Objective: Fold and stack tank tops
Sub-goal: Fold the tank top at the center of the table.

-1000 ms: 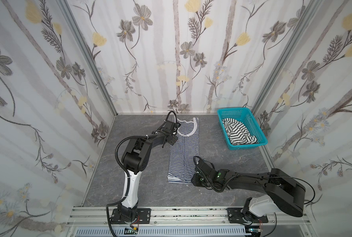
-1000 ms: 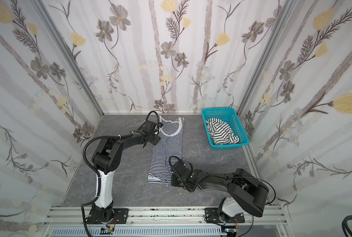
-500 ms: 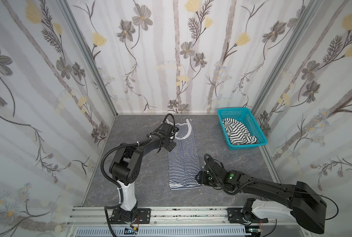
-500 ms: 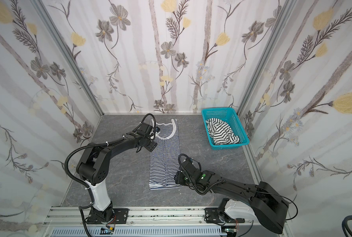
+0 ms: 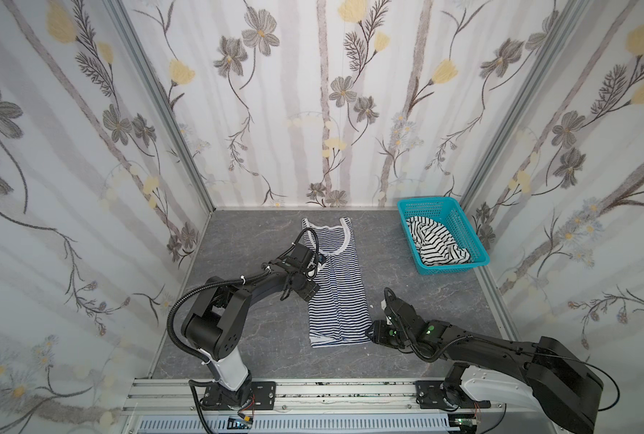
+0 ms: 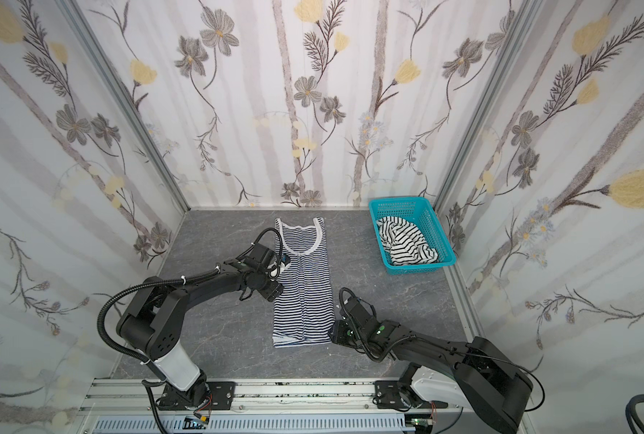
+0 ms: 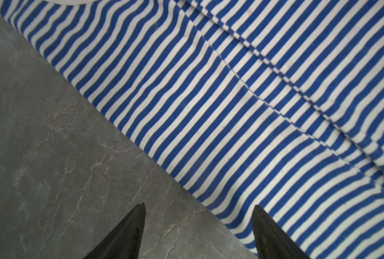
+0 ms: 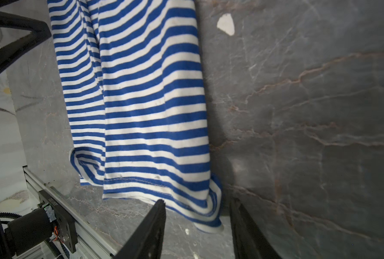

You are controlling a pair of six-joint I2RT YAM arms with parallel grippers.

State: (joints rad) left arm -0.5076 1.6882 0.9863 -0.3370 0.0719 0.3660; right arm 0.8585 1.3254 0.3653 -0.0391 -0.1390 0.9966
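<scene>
Your left gripper (image 7: 199, 207) hangs wide open and empty at the left edge of the navy top (image 5: 341, 293), with one finger over cloth and one over bare desk (image 5: 253, 240). Your right gripper (image 8: 197, 201) sits low at the near right hem corner, jaws partly apart, with that corner lying loose between them, not pinched. The navy top lies folded narrow mid-desk, neckline toward the back wall. The black-striped top (image 5: 435, 244) is crumpled in the basket (image 5: 449, 268) at the far right.
</scene>
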